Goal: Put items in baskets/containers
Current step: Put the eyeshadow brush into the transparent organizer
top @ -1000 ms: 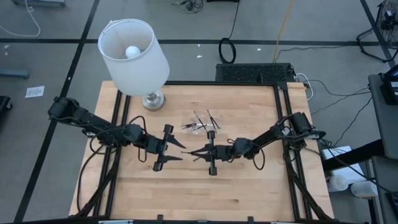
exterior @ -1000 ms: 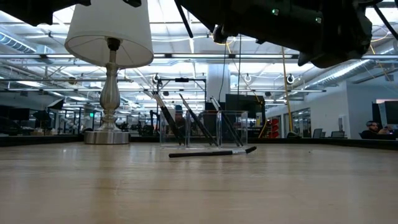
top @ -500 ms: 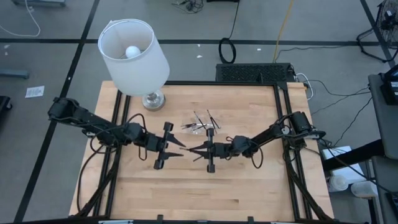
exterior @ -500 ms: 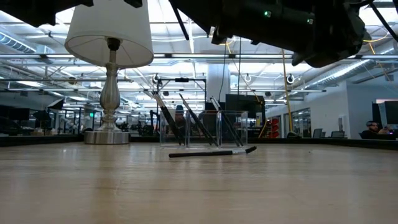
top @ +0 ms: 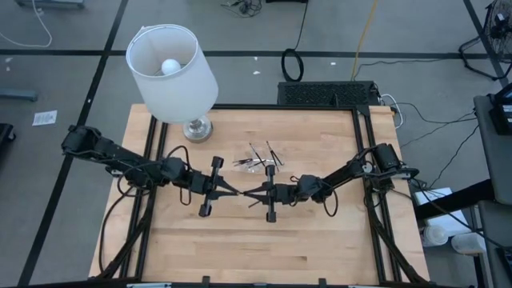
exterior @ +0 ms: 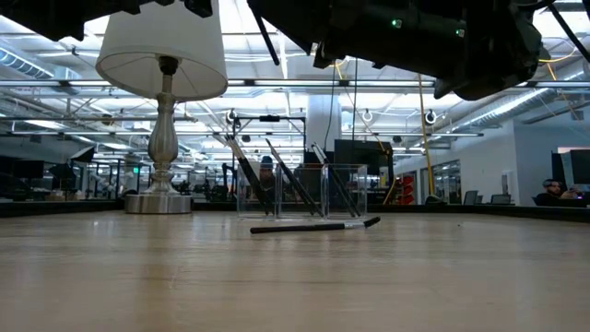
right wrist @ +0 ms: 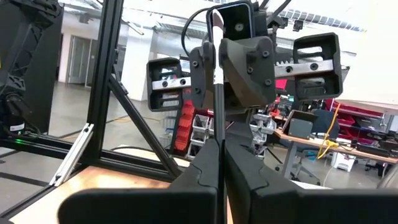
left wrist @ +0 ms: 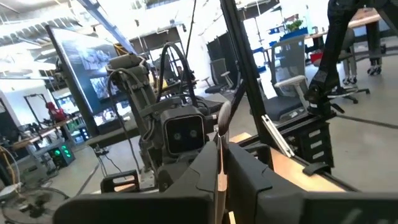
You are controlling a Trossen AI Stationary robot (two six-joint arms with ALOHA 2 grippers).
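- Since a second ago the two grippers have drawn together in front of the tray; in the high view the gap between their tips, open then, is gone and the tips meet.
- Left gripper [top: 226, 192]: fingers, wide apart a second ago, are now nearly together on the thin stick [right wrist: 217, 93]. The left wrist view shows that stick running up between this gripper's own fingers, with the other gripper's body close behind it.
- Right gripper [top: 254, 193]: closed on the same stick; its wrist view shows the stick upright in the slit between its two fingers [right wrist: 242, 165], reaching up to the facing left gripper.
- Both arms hold this one stick at once, above the surface [top: 320, 240], just in front of the tray.
- Tray [exterior: 300, 191]: one clear container, behind the grippers and to the side of the lamp [top: 172, 68]; no change from the earlier frames.
- Stick count, low view: three dark sticks [exterior: 293, 180] lean inside the tray; one more stick [exterior: 313, 225] lies flat on the surface just in front of the tray. All are in the same places as a second ago. With the held one, five counted; the high view is too small to confirm more.
- One lamp, standing on the surface beside the tray, unmoved.
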